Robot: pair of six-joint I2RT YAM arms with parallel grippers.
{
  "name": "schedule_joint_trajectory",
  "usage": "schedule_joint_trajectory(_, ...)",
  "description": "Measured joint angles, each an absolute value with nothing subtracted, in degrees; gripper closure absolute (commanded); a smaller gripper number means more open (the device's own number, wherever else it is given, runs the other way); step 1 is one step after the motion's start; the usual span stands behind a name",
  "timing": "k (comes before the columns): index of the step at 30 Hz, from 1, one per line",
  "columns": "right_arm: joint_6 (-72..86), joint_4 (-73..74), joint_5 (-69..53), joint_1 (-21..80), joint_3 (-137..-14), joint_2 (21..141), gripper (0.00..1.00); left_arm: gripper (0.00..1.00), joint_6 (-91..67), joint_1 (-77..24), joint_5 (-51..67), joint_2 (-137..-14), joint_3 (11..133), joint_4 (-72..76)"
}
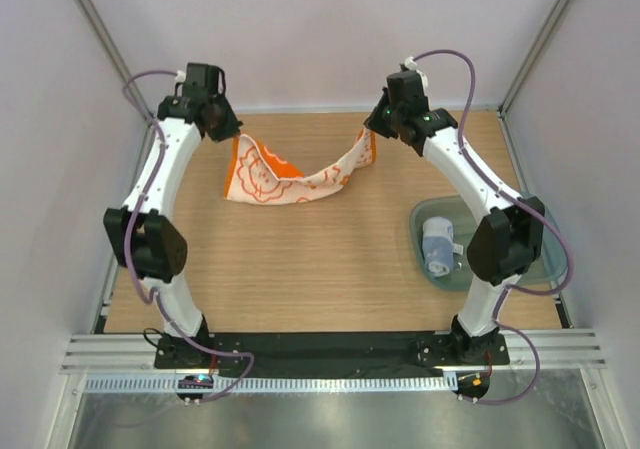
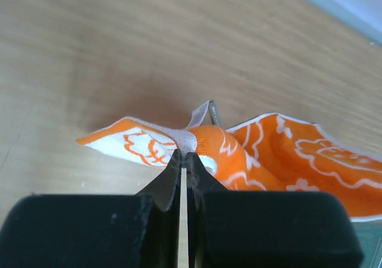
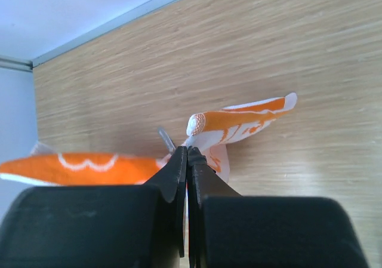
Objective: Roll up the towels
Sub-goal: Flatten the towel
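Note:
The white towel with the orange pattern [image 1: 290, 182] hangs stretched between both arms at the back of the table, sagging in the middle onto the wood. My left gripper [image 1: 226, 129] is shut on its left corner [image 2: 190, 138], the cloth bunched at the fingertips. My right gripper [image 1: 380, 124] is shut on the opposite corner [image 3: 206, 128], with a flap sticking out to the right. The pale grey-blue towel [image 1: 437, 246] lies rolled up in the teal tray [image 1: 428, 212] at the right.
The teal tray sits beside the right arm's elbow [image 1: 505, 244]. White walls with metal posts close in the table on three sides. A black strip and rail run along the near edge [image 1: 320, 354].

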State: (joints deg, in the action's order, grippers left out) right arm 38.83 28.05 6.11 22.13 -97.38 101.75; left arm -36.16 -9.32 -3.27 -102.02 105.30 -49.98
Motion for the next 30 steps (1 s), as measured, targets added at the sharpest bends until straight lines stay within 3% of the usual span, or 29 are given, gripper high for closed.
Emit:
schedule_joint_trajectory(3,37.82,30.26,5.58,21.82,-102.67,105.3,0.99,1.0,-33.47,-8.8,-0.97,-109.23,116.57,-50.89)
schedule_joint_trajectory(7,36.97,32.27,6.31,21.87,-100.9,102.17,0.99,1.0,-30.52,-8.14,0.21,-106.52,114.87,-50.72)
schedule_joint_trajectory(17,40.07,28.03,7.16,23.2,-68.86,77.78,0.99,1.0,-29.63,0.03,1.17,-78.43,80.05,-47.79)
schedule_joint_trajectory(24,43.9,25.54,5.87,28.8,-50.48,78.39,0.99,1.0,-31.35,1.26,5.63,-82.08,59.4,-46.81)
schedule_joint_trajectory(30,46.54,24.71,6.11,34.57,-44.64,77.97,0.99,1.0,-34.09,3.14,7.14,-80.14,52.01,-47.99)
